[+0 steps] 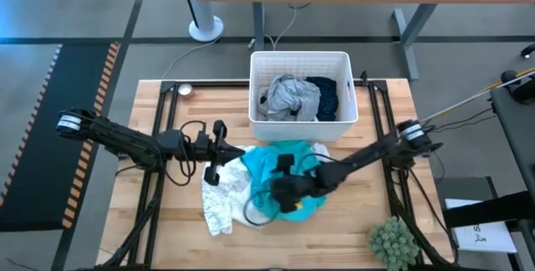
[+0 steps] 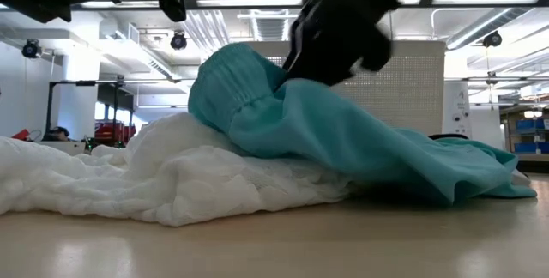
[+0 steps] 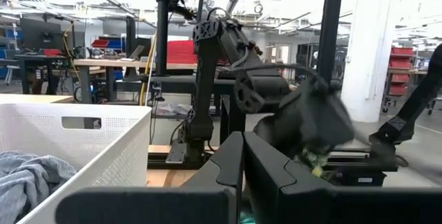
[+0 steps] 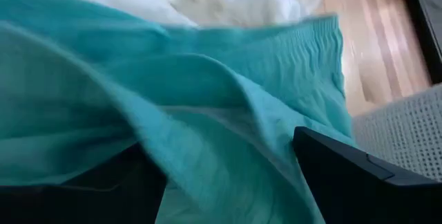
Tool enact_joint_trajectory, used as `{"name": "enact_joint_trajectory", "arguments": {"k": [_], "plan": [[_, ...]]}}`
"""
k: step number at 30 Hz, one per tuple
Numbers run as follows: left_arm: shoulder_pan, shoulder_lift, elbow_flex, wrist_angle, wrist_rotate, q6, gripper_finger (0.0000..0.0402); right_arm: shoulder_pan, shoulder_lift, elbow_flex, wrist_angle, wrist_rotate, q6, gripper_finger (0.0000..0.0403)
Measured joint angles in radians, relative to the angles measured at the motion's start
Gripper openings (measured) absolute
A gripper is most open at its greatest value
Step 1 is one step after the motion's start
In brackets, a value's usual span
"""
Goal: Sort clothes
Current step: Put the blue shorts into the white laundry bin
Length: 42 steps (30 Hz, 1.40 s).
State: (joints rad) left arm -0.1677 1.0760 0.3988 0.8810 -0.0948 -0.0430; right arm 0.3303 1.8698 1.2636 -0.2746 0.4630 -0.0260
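Observation:
A turquoise garment (image 1: 280, 171) lies in the middle of the table, partly over a white lacy garment (image 1: 219, 197) on its left. My right gripper (image 1: 284, 189) is down on the turquoise garment, with cloth between its fingers (image 4: 228, 175). My left gripper (image 1: 219, 152) hovers shut and empty above the white garment's far end; its fingers show together in the left wrist view (image 3: 243, 172). A grey garment (image 1: 288, 97) and a dark navy patterned one (image 1: 330, 94) lie in the white bin (image 1: 259, 120). My right gripper is open, with a bunched fold of the turquoise garment (image 4: 235, 141) between its two fingers, near the ribbed band. It comes from above, slanting from the table's right. The band end (image 2: 227, 85) rests on the white garment; the rest (image 2: 429, 162) trails down onto the table.
The white bin stands at the table's far middle. A small green plant (image 1: 393, 242) sits at the near right corner. A black cable loop (image 1: 255, 212) hangs from my right arm over the garments. Bare wood shows at the near left and along the right side.

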Motion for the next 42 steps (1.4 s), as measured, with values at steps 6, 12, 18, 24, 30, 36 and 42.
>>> {"name": "enact_joint_trajectory", "arguments": {"k": [6,12,18,24,30,36,42], "plan": [[0.000,0.000,0.000,-0.008,0.001,0.005,0.0000,-0.087,0.113,0.110,-0.105,-0.060,-0.027,0.0286],[-0.002,-0.014,0.000,-0.009,0.002,0.008,0.0000,-0.135,0.154,0.126,-0.112,-0.244,-0.031,0.0221],[-0.006,-0.039,0.000,-0.017,0.002,0.030,0.0000,-0.114,0.118,0.121,-0.128,-0.245,-0.091,0.0022],[-0.009,-0.062,0.000,-0.025,0.002,0.034,0.0000,-0.090,0.006,0.121,-0.154,-0.238,-0.094,0.0010],[-0.009,-0.079,0.000,-0.031,0.002,0.035,0.0000,-0.073,-0.162,0.122,-0.169,-0.229,-0.104,0.0005],[-0.009,-0.087,0.000,-0.029,0.002,0.042,0.0000,-0.073,-0.347,0.125,-0.163,-0.184,-0.120,0.0003],[-0.010,-0.086,0.000,-0.030,0.002,0.045,0.0000,-0.073,-0.473,0.195,-0.159,-0.068,-0.152,0.0001]]}}
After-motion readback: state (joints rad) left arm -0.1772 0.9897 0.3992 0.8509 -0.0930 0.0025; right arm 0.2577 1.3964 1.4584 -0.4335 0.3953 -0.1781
